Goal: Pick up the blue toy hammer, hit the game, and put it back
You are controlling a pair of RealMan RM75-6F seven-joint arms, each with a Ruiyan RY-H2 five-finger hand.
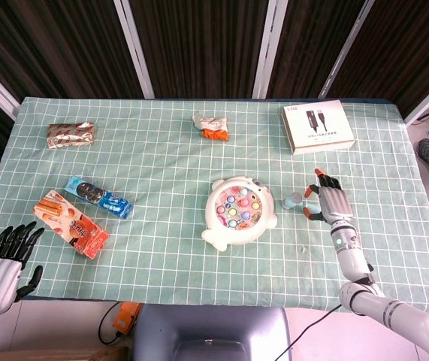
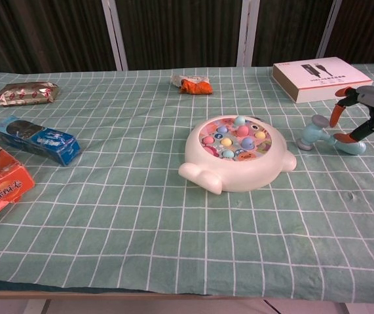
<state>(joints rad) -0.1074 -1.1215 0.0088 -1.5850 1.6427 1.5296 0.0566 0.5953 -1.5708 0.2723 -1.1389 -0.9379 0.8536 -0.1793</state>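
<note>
While the blue toy hammer lies flat on the green cloth just right of the game, the right hand hovers over its handle, fingers spread, gripping nothing. Only the head view shows the left hand, open at the near-left corner.

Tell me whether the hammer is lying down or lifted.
Lying down. The hammer rests flat on the tablecloth beside the game; the right hand hovers over its handle with fingers spread, not gripping it.
</note>
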